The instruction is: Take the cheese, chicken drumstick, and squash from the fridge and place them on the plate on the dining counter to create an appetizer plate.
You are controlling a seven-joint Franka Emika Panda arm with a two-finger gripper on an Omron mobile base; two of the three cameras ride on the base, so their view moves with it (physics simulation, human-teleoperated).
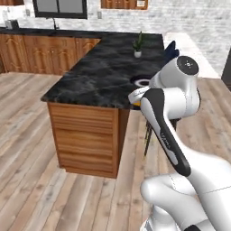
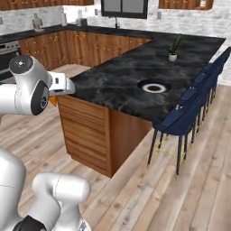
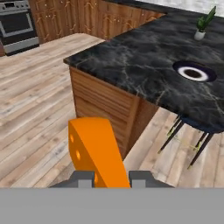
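Observation:
An orange wedge of cheese (image 3: 94, 148) with small holes stands upright between my finger tips, and my gripper (image 3: 111, 178) is shut on it. A sliver of that cheese (image 2: 53, 100) peeks out under my white hand, off the near left corner of the dining counter (image 2: 117, 81) and about level with its top. The dark-rimmed white plate (image 3: 194, 72) lies on the black marble dining counter (image 3: 144, 61), well ahead and to the right of the cheese. That plate (image 1: 142, 82) sits by the counter's right edge. The fridge, chicken drumstick and squash are out of view.
A small potted plant (image 2: 173, 53) stands at the counter's far end. Blue stools (image 2: 182, 119) line its right side. Wooden cabinets (image 2: 90, 47) and a stove (image 3: 17, 28) run along the back wall. Plank floor (image 1: 27, 149) lies open to the left.

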